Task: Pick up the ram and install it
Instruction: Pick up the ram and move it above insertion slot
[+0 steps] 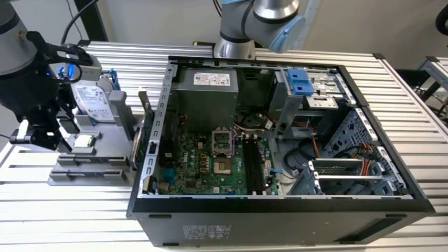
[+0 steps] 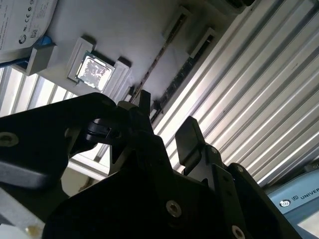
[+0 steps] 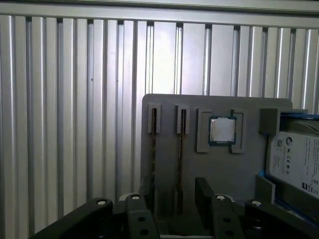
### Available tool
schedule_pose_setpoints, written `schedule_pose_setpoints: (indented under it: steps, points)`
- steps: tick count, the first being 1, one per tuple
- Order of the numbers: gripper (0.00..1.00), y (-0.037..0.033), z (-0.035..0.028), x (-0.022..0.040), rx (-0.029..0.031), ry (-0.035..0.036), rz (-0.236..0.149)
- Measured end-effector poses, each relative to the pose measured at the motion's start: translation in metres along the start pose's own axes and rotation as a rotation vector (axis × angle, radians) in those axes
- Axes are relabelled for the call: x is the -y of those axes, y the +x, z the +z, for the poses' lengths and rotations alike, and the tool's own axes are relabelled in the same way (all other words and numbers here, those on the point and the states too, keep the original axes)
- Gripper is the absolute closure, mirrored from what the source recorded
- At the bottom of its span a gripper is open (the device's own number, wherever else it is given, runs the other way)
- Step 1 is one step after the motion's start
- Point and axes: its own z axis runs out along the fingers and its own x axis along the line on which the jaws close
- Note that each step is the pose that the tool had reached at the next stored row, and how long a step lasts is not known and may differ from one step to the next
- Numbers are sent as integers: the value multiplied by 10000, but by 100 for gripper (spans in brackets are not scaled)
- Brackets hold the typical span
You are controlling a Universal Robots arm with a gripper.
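Two ram sticks stand on edge in slots of a grey holder (image 3: 219,169); one ram stick (image 3: 182,149) (image 2: 162,50) is nearer the square silver chip (image 3: 222,130), the other (image 3: 153,149) lies beside it. In the exterior view the ram (image 1: 87,160) shows as thin dark lines in the holder at the left. My gripper (image 3: 169,199) (image 2: 164,122) (image 1: 39,137) hovers above the holder, open, with nothing between its black fingers (image 2: 187,137). The motherboard's black slots (image 1: 255,165) lie inside the open computer case.
A silver hard drive (image 1: 91,100) in a blue frame stands on the holder behind the chip. The open case (image 1: 280,205) has tall metal walls, a drive cage (image 1: 350,178) and cables. A second arm's base (image 1: 234,47) stands behind the case. The table is ribbed aluminium.
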Motion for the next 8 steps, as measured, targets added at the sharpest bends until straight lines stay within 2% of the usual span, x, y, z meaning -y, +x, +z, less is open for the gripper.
schedule_pose_setpoints:
  steps: [8]
  points:
    - [0, 2, 58, -17, 0, 0, 0]
